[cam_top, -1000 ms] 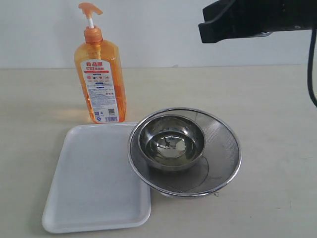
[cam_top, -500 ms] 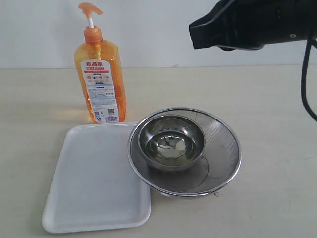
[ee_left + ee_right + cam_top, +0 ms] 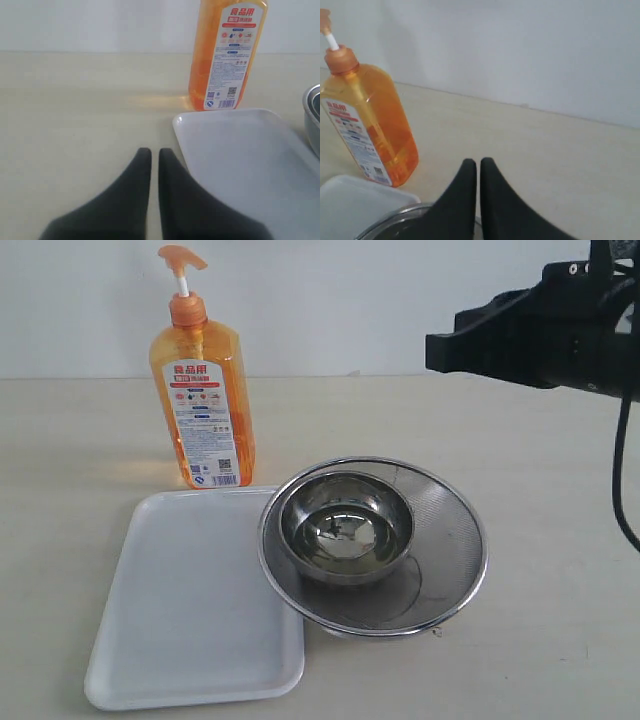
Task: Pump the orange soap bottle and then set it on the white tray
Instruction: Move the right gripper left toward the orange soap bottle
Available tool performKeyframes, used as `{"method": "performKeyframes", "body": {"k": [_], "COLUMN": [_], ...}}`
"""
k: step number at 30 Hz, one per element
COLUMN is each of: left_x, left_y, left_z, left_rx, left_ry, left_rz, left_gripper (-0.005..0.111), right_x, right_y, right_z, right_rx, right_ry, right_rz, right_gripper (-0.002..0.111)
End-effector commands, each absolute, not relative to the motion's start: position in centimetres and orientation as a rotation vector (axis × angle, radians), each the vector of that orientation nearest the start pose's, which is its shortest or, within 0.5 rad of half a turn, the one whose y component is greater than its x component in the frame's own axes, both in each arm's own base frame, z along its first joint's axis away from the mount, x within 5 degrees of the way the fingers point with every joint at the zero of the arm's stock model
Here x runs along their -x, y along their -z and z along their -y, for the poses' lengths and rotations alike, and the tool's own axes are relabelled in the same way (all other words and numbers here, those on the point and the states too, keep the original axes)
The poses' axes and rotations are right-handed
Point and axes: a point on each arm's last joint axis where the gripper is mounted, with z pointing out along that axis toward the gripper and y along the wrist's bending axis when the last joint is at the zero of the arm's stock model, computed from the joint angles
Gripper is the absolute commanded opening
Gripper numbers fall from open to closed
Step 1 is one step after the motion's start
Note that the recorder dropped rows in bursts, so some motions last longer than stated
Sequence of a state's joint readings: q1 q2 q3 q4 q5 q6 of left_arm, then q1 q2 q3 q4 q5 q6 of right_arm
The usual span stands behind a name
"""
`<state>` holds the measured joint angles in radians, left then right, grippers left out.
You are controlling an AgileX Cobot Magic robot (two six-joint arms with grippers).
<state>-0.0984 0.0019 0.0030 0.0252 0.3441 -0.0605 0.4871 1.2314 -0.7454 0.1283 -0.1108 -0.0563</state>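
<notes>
The orange soap bottle [image 3: 201, 405] stands upright at the back left of the table, its pump head [image 3: 180, 258] raised on the white stem. Just in front of it lies the white tray [image 3: 190, 610], with nothing on it. My right arm [image 3: 540, 335] hangs high at the upper right, well away from the bottle. In the right wrist view my right gripper [image 3: 478, 162] is shut and holds nothing, with the bottle [image 3: 372, 125] off to one side. My left gripper [image 3: 151, 151] is also shut and holds nothing, low over the table beside the tray [image 3: 240, 160], with the bottle [image 3: 225, 55] beyond.
A round steel mesh strainer [image 3: 450, 540] with a steel bowl [image 3: 345, 530] inside it sits to the right of the tray, its rim overlapping the tray's right edge. A white wall runs behind the table. Bare tabletop stretches right of the strainer.
My right arm has dropped lower and drawn back to the right. The bottle, tray and strainer have not moved.
</notes>
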Motion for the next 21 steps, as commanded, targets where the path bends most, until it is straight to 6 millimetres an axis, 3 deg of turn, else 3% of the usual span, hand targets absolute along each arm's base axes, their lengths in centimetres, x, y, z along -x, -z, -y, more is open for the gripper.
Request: {"method": "performKeyframes", "body": {"k": [1,7,11,13,17,21], "left_x": [-5.3,-5.3,-5.3,-5.3,-5.3,-5.3], "left_y": [-18.2,-18.2,-18.2,-18.2,-18.2,-18.2], "left_z": [0.5,0.5,0.5,0.5,0.5,0.5], "left_rx": [-0.055,-0.055,-0.055,-0.055,-0.055,-0.055], "left_ry": [0.092,0.092,0.092,0.092,0.092,0.092], "left_rz": [-1.824,-1.824,-1.824,-1.824,-1.824,-1.824], "left_gripper": [0.005,0.005,0.005,0.005,0.005,0.005], "right_x": [-23.2,-24.3,-25.2,-26.1,-28.7,-31.1], "right_y": [-30.5,-29.8,-29.5,-29.4,-28.1,-26.9], "right_z": [-13.6,-13.6,-12.6,-12.4,-12.4,-13.6], "right_rx": [0.519,0.548,0.697,0.737,0.759,0.850], "right_ry": [-0.463,-0.566,-0.876,-0.952,-0.864,-0.847], "right_rz": [-1.634,-1.603,-1.465,-1.457,-1.558,-1.506], "right_gripper": [0.000,0.000,0.000,0.000,0.000,0.000]}}
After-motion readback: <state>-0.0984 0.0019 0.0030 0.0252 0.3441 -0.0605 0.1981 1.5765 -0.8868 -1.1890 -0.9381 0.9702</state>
